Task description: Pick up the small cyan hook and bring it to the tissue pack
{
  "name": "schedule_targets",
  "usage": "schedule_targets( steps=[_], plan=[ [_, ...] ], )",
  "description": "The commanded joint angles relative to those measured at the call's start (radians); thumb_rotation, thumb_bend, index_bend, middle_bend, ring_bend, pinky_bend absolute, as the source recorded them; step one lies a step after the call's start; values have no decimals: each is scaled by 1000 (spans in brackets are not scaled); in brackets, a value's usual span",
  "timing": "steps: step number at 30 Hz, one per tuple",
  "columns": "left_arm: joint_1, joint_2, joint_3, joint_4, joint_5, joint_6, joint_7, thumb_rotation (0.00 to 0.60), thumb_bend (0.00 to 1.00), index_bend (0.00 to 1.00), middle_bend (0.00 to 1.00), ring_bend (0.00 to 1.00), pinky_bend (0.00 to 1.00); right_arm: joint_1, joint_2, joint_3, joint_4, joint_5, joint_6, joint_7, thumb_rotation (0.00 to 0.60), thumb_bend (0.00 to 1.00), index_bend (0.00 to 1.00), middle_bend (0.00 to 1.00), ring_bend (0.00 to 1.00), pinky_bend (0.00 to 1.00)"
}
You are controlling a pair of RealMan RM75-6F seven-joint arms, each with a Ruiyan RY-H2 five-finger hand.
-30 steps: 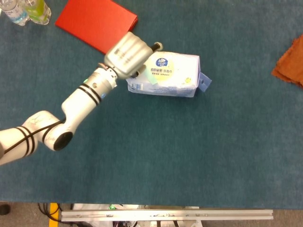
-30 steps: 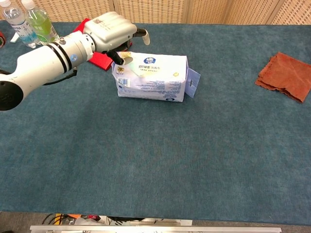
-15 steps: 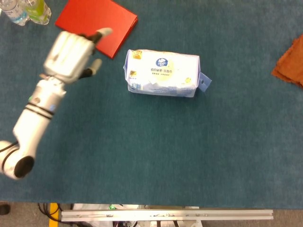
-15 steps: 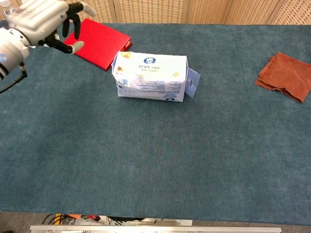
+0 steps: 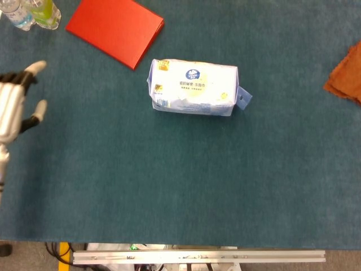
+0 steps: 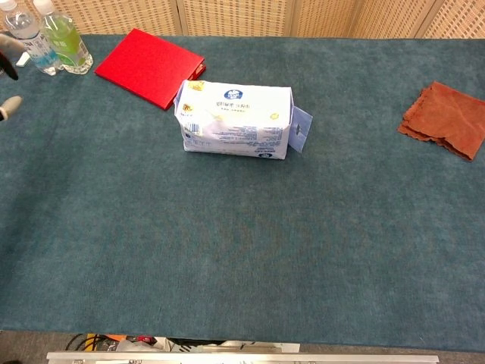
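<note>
**Hook not plainly in sight; left hand empty at the worktop's edge**

No hook can be picked out with certainty in either view. The nearest candidate is a small pale-blue tab [image 5: 243,97] jutting from the right end of the pack [image 5: 194,87]. Whether it is the hook or part of the wrapper cannot be told. The pack lies flat on its long side near the middle of the worktop [image 5: 197,186], label up.

The left hand [image 5: 12,110] hangs at the far left edge of the head view, well apart from the pack. Its fingers are spread and it holds nothing. The chest view shows only its fingertips [image 6: 9,108]. The right hand shows in neither view.

If the tab is the hook, the delivery looks done and the hand need only keep clear. If not, the hook must first be found. A small, light piece calls for a fingertip pinch from above and a low, slow carry, set down touching the pack without shoving it.

A red folder [image 5: 115,28] lies behind and to the left of the pack, close to its corner. Two bottles [image 5: 31,12] stand at the far left corner, near the hand, and a careless sweep could topple them. An orange cloth [image 5: 345,73] lies at the right edge. The widest open room is the carpeted stretch in front of the pack, the safest lane for an approach.
</note>
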Motion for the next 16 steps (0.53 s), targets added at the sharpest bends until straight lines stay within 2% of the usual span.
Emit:
schedule_targets(
  steps=[1,5,9,16],
  plan=[
    [83,16,39,2,39,80,-22,600,344,215,395,386,371,-7,-4,-9,8,-14,8,16,600,436,163,328,261,323],
    [164,36,71,-9,71,149,-34,600,344,228,395,386,363,-15,-14,-28,26,-34,11,36,600,436,164,328,261,323],
    [222,64,100,-43,84,172,-29,600,345,235,371,384,363,-21,-26,-39,36,-51,17,33,600,436,164,328,260,321],
    [281,73,100,-73,119,209,-31,600,344,236,358,381,363,-14,-30,-45,37,-89,27,37,600,435,164,328,261,319]
  ],
)
